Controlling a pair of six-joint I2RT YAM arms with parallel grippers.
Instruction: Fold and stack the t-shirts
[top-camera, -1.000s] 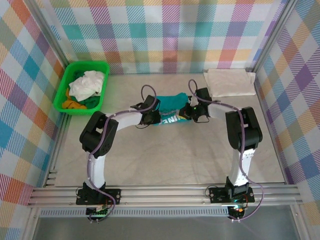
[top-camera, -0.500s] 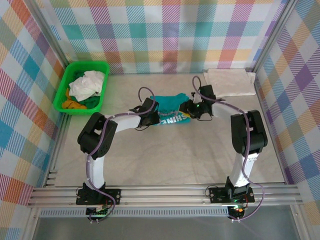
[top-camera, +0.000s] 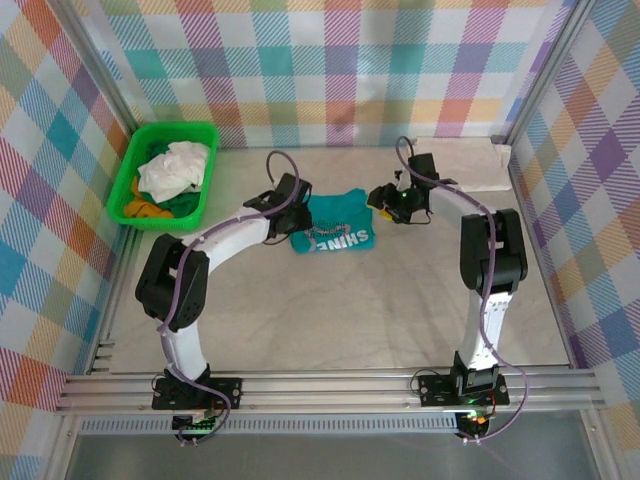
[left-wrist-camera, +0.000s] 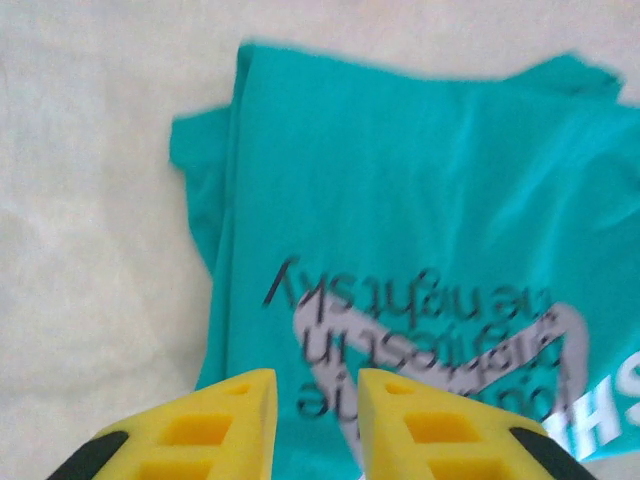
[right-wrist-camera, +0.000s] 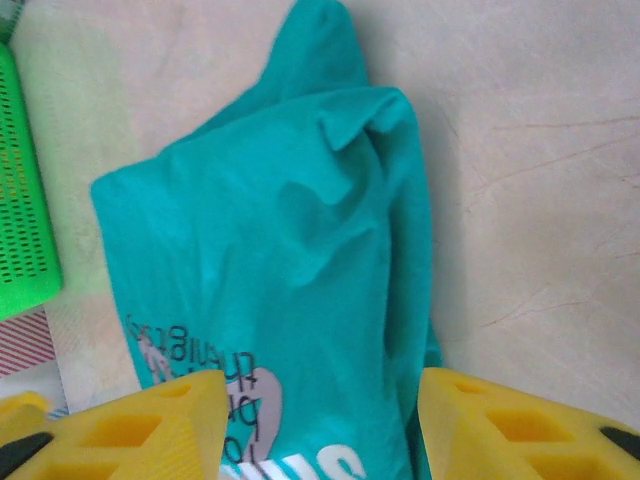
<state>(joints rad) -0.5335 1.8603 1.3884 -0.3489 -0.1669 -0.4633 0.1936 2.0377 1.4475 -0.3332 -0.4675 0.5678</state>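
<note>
1. Basket of bright green perforated plastic (top-camera: 180, 126), at the far left corner of the surface. White, orange and green cloth t-shirts (top-camera: 172, 172) lie heaped together inside it, so a pull on one could drag a neighbour out with it.
2. Cream folded cloth t-shirt (top-camera: 475, 168), at the far right corner, well apart from the teal one. A carry across that gap risks the folds slipping loose.
3. Teal folded cloth t-shirt with white printed lettering (top-camera: 335, 225), mid-surface, somewhat toward the far edge.
   - Its right side is rumpled, and a flap pokes out toward the far edge. A pinch on the top layer alone would likely peel the fold open.
   - The long axis runs roughly left to right, slightly skewed from the near edge.
   - The print faces up, with the lettering along the shirt's near side. I cannot tell where the collar points.
4. Right end effector (right-wrist-camera: 320, 385), spread wide and empty above the shirt's right side. Left end effector (left-wrist-camera: 318, 385), only narrowly parted with nothing between, over the shirt's left part.
</note>
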